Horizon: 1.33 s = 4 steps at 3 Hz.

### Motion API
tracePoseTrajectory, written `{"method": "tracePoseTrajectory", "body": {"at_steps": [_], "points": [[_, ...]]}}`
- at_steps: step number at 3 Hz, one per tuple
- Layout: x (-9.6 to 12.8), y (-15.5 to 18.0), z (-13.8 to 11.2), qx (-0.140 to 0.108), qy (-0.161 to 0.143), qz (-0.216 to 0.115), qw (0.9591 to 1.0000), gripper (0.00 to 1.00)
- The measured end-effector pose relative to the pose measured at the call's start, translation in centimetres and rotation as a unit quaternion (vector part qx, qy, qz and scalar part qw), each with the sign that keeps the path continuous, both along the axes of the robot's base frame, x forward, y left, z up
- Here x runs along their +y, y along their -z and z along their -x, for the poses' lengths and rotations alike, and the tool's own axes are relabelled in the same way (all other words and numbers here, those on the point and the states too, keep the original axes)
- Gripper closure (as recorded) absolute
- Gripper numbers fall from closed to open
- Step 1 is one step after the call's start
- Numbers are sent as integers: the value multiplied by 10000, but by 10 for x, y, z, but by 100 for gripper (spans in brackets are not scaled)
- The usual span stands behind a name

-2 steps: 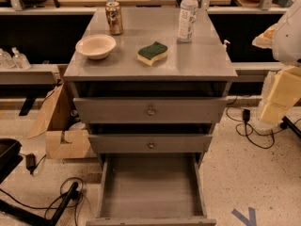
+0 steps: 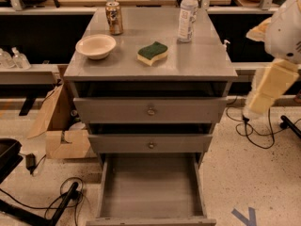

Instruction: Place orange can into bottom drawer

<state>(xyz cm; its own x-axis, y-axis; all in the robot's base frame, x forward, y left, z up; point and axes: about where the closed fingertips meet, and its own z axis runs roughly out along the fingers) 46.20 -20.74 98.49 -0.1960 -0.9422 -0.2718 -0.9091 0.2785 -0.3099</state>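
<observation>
The orange can (image 2: 114, 18) stands upright at the back left of the grey cabinet top (image 2: 197, 62). The bottom drawer (image 2: 151, 187) is pulled out, and its deep grey tray holds nothing. Only my white and beige arm (image 2: 272, 79) shows, at the right edge beside the cabinet and well away from the can. My gripper is in view at the end of that arm, and its beige fingers point down and to the left.
A clear water bottle (image 2: 187, 14) stands at the back right of the top. A cream bowl (image 2: 95, 46) and a green and yellow sponge (image 2: 152, 53) lie nearer the front. The two upper drawers (image 2: 150, 111) are slightly open. A cardboard box (image 2: 61, 126) and cables (image 2: 70, 197) are on the floor to the left.
My arm at the right edge has shifted slightly to the left. The can, the drawers and the other objects have not moved.
</observation>
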Motion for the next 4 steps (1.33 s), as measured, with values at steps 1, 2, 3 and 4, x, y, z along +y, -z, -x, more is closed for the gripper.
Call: {"method": "tracePoseTrajectory", "body": {"at_steps": [1, 2, 3, 4], "points": [[23, -6, -60, -482, -2, -826, 9954, 0], [63, -27, -139, -963, -9, -1965, 9758, 0], [98, -57, -202, -1400, 78, -2916, 9462, 0], [120, -86, -230, -1840, 164, -3485, 9189, 0]]}}
